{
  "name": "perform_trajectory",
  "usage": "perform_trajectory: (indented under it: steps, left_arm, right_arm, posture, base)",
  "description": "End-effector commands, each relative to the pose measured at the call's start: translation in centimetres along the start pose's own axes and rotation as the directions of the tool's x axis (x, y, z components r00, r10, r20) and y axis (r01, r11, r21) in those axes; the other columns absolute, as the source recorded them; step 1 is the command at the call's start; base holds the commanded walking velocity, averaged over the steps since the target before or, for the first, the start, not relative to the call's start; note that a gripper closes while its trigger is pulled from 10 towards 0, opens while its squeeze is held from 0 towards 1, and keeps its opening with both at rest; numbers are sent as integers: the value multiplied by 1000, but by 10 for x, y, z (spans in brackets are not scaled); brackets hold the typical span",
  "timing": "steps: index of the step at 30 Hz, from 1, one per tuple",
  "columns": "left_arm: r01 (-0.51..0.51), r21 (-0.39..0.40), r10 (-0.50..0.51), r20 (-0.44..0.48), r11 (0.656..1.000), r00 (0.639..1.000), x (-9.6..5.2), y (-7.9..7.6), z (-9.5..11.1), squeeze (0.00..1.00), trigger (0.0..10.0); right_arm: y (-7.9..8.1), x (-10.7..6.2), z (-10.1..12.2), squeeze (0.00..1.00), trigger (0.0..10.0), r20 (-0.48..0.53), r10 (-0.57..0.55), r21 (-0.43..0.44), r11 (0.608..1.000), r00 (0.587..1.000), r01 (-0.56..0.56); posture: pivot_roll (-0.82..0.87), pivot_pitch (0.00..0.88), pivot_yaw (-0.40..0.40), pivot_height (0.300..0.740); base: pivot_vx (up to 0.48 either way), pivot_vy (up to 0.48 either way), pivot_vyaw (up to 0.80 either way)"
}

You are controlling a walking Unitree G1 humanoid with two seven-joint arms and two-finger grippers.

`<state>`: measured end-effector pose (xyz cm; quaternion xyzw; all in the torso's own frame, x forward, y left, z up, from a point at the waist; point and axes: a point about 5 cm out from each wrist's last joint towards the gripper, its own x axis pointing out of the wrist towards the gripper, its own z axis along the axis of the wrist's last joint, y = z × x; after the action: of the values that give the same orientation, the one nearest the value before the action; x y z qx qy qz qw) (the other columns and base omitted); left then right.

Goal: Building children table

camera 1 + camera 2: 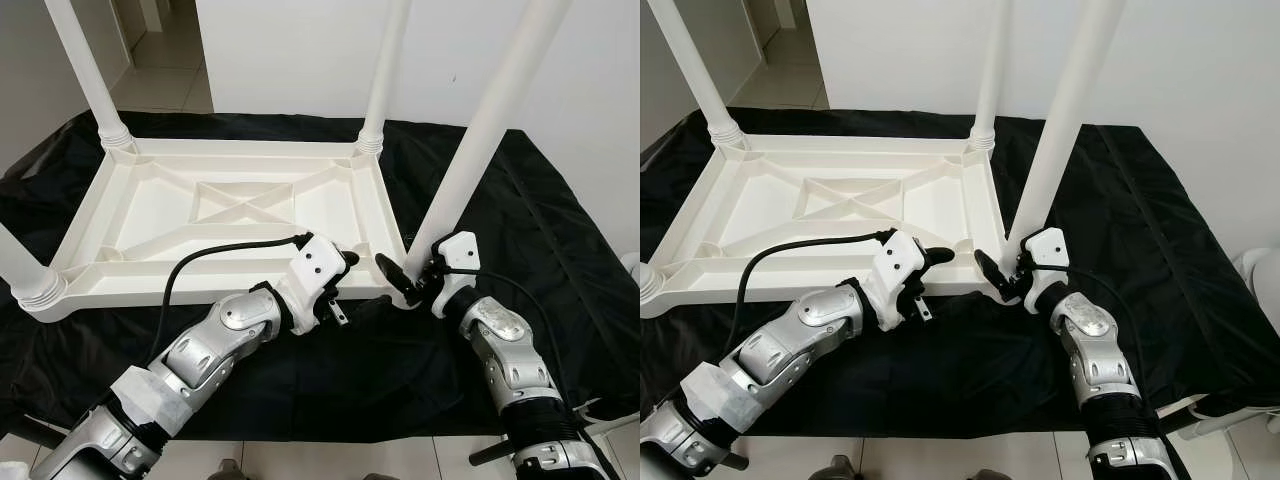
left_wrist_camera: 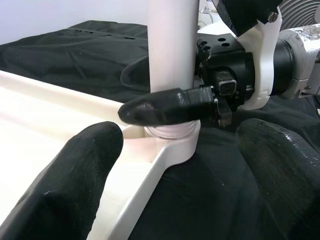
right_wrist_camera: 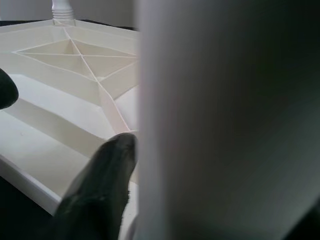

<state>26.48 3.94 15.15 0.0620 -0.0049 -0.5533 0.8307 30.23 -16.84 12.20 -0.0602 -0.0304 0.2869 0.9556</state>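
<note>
From the head views, the white plastic children's tabletop [image 1: 240, 215] is lying upside down on the black-draped bench [image 1: 520, 250], so its sockets are facing up. Four white tubular legs are standing at its corners. The right gripper [image 1: 412, 278] is clamping its fingers on the nearest leg [image 1: 470, 160], probably seating it. The left gripper [image 1: 940, 268], fingers apart, is hovering beside that corner.

In the left wrist view, that leg's base [image 2: 172, 131] is sitting in the socket.

The right wrist view is showing one finger [image 3: 102, 185] against the leg.
</note>
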Motion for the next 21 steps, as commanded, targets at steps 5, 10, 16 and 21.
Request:
perform_trajectory:
  steps: [5, 10, 16, 21]
  left_arm:
    - [255, 7, -255, -10, 967, 967, -2, -15, 0, 0, 10000]
    - [256, 7, -256, -10, 967, 967, -2, -15, 1, 0, 10000]
    - [257, 5, -257, -10, 966, 966, -3, -15, 0, 0, 10000]
    - [258, 4, -258, -11, 966, 966, -3, -16, -1, 0, 10000]
  right_arm:
    - [12, -6, -17, 0, 0, -33, 30, 68, 997, 999, -27]
    - [12, -10, -18, 0, 10000, -26, -41, 93, 995, 999, 43]
    - [10, -12, -16, 0, 10000, -45, -193, 93, 976, 980, 197]
    - [19, -10, -6, 0, 10000, -60, -434, 104, 893, 899, 438]
  posture:
    - [33, 9, -26, 740]
    - [34, 9, -29, 740]
    - [36, 6, -33, 740]
    - [35, 0, -35, 740]
  base:
    - [0, 0, 0]
    - [0, 0, 0]
    - [0, 0, 0]
    - [0, 0, 0]
